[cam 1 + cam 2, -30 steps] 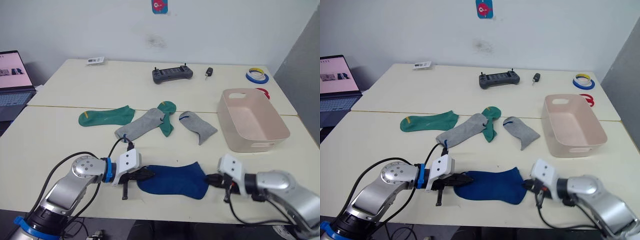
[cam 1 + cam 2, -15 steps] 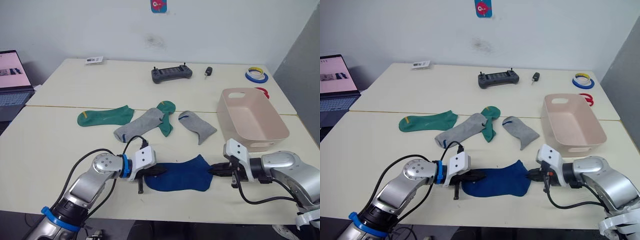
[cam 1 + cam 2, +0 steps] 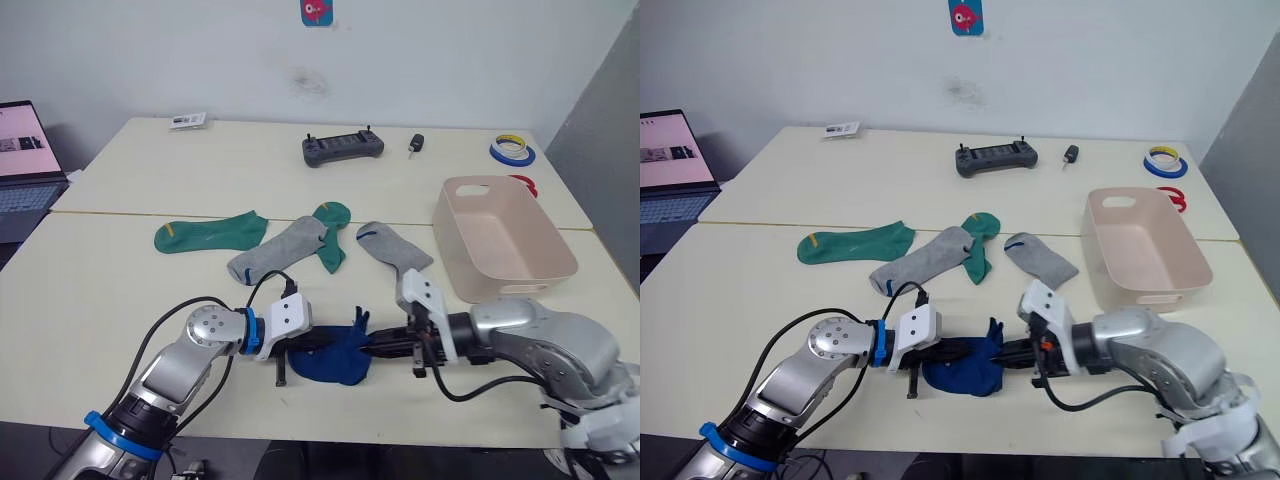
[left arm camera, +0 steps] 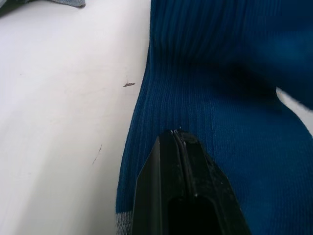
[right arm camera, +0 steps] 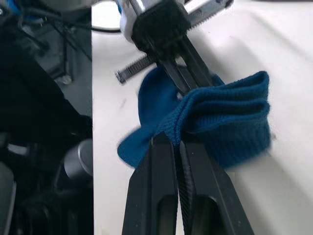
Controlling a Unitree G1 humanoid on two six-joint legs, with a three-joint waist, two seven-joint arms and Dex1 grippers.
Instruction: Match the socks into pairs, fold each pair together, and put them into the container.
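None in the tub yet: the container holds no socks, so every pair has yet to go in; by my reading the first fold is under way.

Right gripper: the right gripper is clenched on one end of the blue socks, carrying that end over toward the left gripper so the cloth doubles on itself.

Left gripper: the left gripper has its fingers pressed together on the opposite end of the same blue cloth, pinning it to the table; the two grippers' tips nearly meet over the bundle.

Blue pair: bunched between the two grippers, near the table's front edge; whether two layers lie there I cannot tell for certain.

Grey socks: one grey sock lies beyond the left gripper, the other grey sock beyond the right gripper, apart from each other, unpaired.

Green socks: one green sock lies flat beyond and outward of the left gripper; the second green sock is partly overlapped by the nearer grey one. Unpaired.

Left to do: finish this fold, carry it to the tub, then match and fold grey and green.

Room: bare table lies between the right gripper and the tub, which stands beyond and outward of it, near the table's right edge.

Edges: the front edge is close behind both grippers, so the bundle could slip off if dragged back.

Far clutter: a controller and tape rolls sit well beyond the work.
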